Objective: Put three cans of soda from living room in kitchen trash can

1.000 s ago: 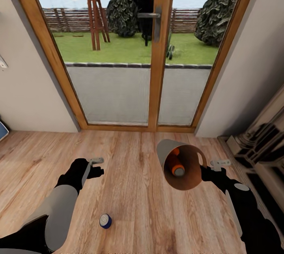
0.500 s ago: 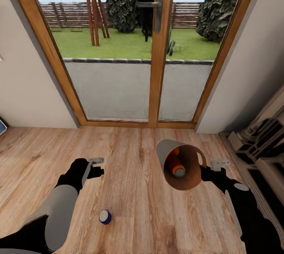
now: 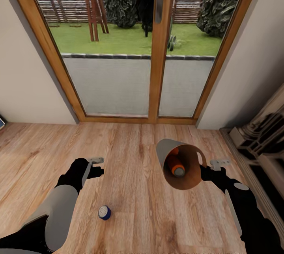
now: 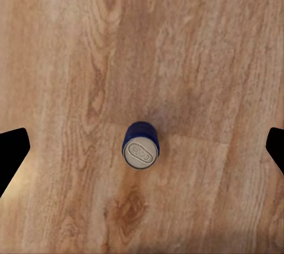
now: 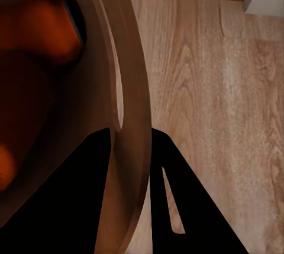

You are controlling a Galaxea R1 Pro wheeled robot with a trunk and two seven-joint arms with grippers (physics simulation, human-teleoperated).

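Wood floor (image 3: 138, 206) before wood-framed glass doors (image 3: 157, 49). Right gripper (image 3: 202, 166) clamped on rim of trash can (image 3: 165, 151), held tipped with mouth toward camera, two orange cans (image 3: 176, 165) inside. Left gripper (image 3: 98, 166) spread wide, empty, above upright blue can (image 4: 139, 146) standing on floor.

No readable text, label, brand, number or sign appears in any view. The dark blue soda can (image 4: 140, 145) standing on the wooden floor (image 4: 195, 59) shows only its silvery top with the pull tab — no lettering can be made out on it. The orange soda cans (image 3: 176, 164) inside the trash can (image 3: 189, 155) show no print either — too small and blurred.
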